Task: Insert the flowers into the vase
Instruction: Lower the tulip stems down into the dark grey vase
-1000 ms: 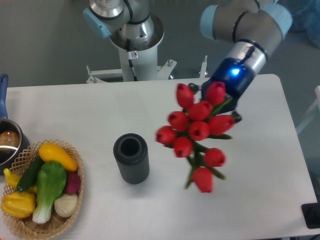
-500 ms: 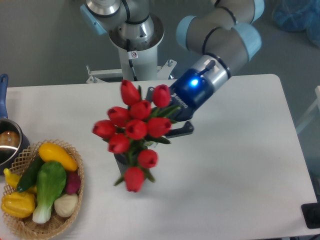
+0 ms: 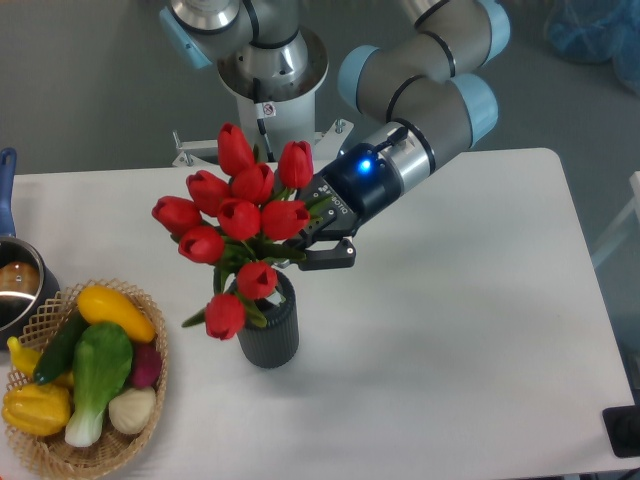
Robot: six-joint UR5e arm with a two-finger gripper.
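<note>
The flowers, a bound bunch of red tulip buds with green leaves, hang over the vase, a small dark ribbed cylinder standing upright on the white table. The buds hide most of the vase's mouth, so I cannot tell whether the stems are inside it. My gripper is shut on the flowers from the right, just above and right of the vase, its fingers largely hidden behind the leaves.
A wicker basket of vegetables sits at the front left of the table. A pot with a blue handle stands at the left edge. The arm's base rises behind the table.
My gripper has carried the flowers leftward across the table, from right of the vase to over it, and in the last half second slightly further left and up.
</note>
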